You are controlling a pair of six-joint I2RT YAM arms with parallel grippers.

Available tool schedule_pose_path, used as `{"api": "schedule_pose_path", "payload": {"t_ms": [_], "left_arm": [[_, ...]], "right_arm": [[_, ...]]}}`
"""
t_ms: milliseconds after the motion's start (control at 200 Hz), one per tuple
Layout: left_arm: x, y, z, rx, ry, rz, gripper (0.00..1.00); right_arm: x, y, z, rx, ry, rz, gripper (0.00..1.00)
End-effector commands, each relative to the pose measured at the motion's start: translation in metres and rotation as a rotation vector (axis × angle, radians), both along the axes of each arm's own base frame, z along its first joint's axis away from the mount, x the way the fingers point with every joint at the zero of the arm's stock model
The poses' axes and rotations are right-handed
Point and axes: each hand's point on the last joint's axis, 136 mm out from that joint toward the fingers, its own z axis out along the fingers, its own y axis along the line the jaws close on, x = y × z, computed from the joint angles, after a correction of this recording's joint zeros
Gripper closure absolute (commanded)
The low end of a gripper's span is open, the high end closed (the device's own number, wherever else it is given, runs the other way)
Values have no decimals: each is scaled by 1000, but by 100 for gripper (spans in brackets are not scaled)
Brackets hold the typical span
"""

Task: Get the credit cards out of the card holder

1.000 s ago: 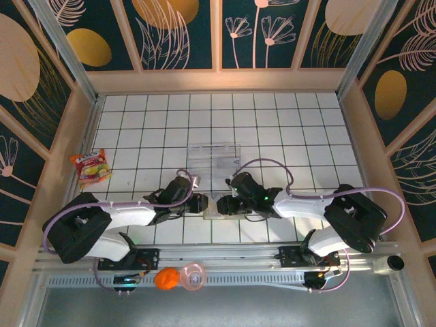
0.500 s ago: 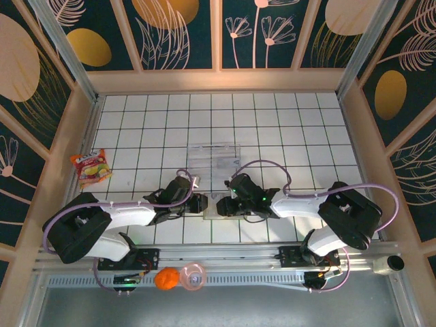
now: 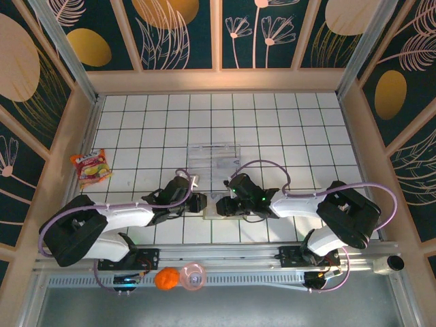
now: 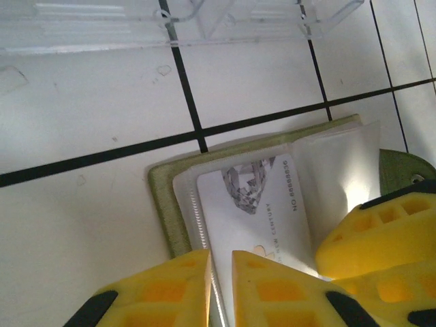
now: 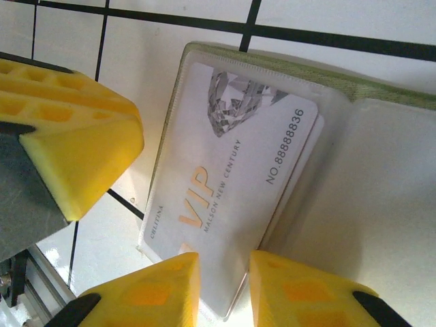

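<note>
Left gripper and right gripper each hold jaws a narrow slit apart, grip uncertain, over the near edge of the credit card, which lies sleeved in the open card holder just ahead.

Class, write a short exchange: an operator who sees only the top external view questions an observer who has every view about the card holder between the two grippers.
Operator: Open or folded?
Observer: Open. The card holder lies spread on the tiles, clear sleeves up.
Operator: Any card inside?
Observer: Yes, a credit card marked VIP sits in a sleeve.
Operator: And the grip?
Observer: The right gripper straddles that sleeve's edge, fingertips nearly together. Whether it is clamped I cannot tell.
</note>
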Motion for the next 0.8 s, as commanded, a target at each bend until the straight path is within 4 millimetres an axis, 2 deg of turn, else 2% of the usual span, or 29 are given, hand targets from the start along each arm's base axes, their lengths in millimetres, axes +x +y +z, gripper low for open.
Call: {"api": "schedule_pose_path", "payload": {"t_ms": [0, 175, 295, 530, 661, 796], "left_arm": [[5, 4, 4, 38, -42, 6, 86], [10, -11, 13, 20, -85, -32, 94], [11, -20, 7, 29, -80, -45, 94], [3, -5, -19, 96, -17, -9, 100], [-2, -4, -17, 67, -9, 2, 100], [-4, -8, -16, 60, -4, -12, 100]], "right_arm": [[6, -5, 5, -14, -34, -33, 77], [8, -7, 6, -7, -41, -45, 81], [12, -10, 2, -20, -32, -69, 80], [16, -19, 2, -16, -24, -105, 79], [16, -19, 0, 0, -9, -100, 84], [16, -13, -5, -2, 0, -86, 84]]}}
